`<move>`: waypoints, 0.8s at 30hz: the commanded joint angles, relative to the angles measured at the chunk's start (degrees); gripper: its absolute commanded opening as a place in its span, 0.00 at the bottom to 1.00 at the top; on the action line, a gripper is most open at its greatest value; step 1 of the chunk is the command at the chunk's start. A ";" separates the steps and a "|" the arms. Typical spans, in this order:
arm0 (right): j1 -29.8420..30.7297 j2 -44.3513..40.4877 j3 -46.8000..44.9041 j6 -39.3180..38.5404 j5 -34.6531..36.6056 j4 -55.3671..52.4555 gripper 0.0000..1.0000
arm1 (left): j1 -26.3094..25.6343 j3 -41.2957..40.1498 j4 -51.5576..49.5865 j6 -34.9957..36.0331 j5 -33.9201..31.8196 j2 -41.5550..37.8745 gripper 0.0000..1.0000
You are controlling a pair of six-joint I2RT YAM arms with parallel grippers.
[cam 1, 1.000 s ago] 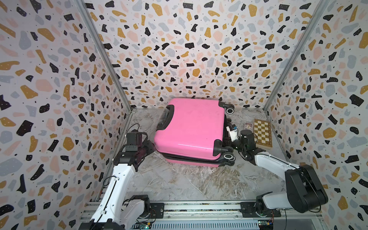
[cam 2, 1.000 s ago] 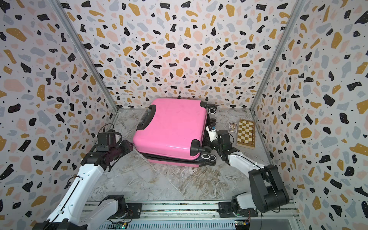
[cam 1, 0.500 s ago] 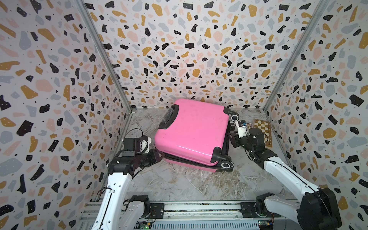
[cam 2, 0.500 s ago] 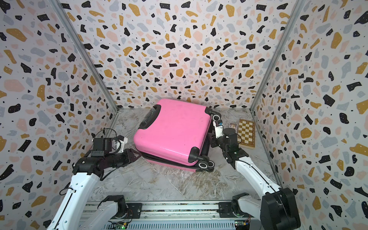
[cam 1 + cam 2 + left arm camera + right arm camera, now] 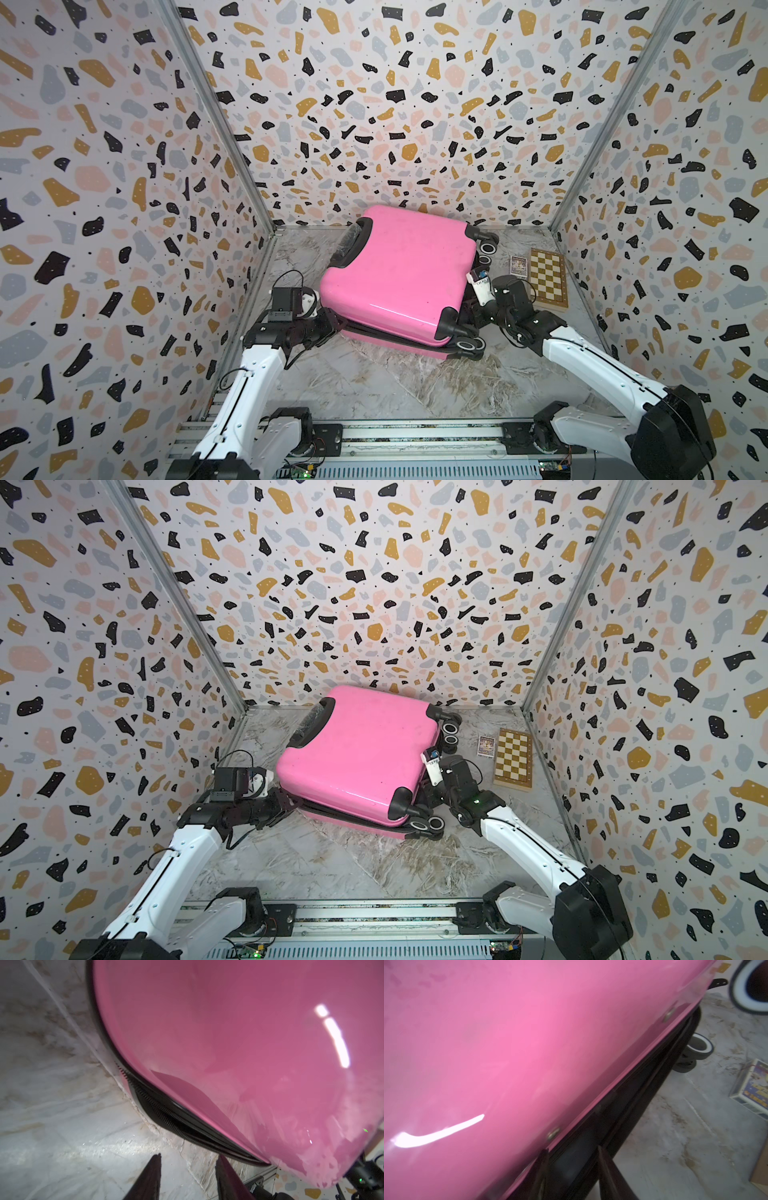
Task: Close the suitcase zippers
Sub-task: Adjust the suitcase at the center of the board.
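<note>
The pink suitcase (image 5: 399, 274) (image 5: 357, 754) lies flat near the back wall, its upper shell sitting slightly askew over the lower one. The zippers (image 5: 176, 1118) show as a black toothed band along the seam, parted at the near-left corner; no pull shows. My left gripper (image 5: 332, 324) (image 5: 188, 1159) is open at that corner, with only floor between its fingers. My right gripper (image 5: 469, 311) (image 5: 572, 1153) is open at the suitcase's right side, its fingers straddling the dark seam band (image 5: 633, 1084). I cannot tell whether they touch it.
A checkered chessboard box (image 5: 548, 278) (image 5: 513, 758) lies at the right wall, with a small card box (image 5: 518, 266) (image 5: 756, 1086) beside it. Black spinner wheels (image 5: 469, 345) stick out at the suitcase's right end. Speckled walls close in three sides.
The right gripper has gone from shut to open at the suitcase's right side. The suitcase has shifted a little toward the front. The left gripper has dropped to the near-left corner.
</note>
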 commanded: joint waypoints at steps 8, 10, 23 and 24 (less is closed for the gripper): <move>18.49 2.60 2.93 5.34 -5.10 5.59 0.42 | -0.25 11.12 13.45 -0.44 -11.09 19.09 0.46; 22.00 4.76 4.32 5.52 -5.02 7.13 0.42 | 0.05 14.53 13.55 0.44 -12.91 22.63 0.50; 30.79 13.83 17.33 3.24 8.93 5.22 0.50 | 3.08 39.49 -1.75 7.72 -17.01 39.47 0.58; 30.18 12.87 17.57 2.69 9.37 4.71 0.50 | 3.24 40.21 -3.44 8.52 -18.55 38.62 0.61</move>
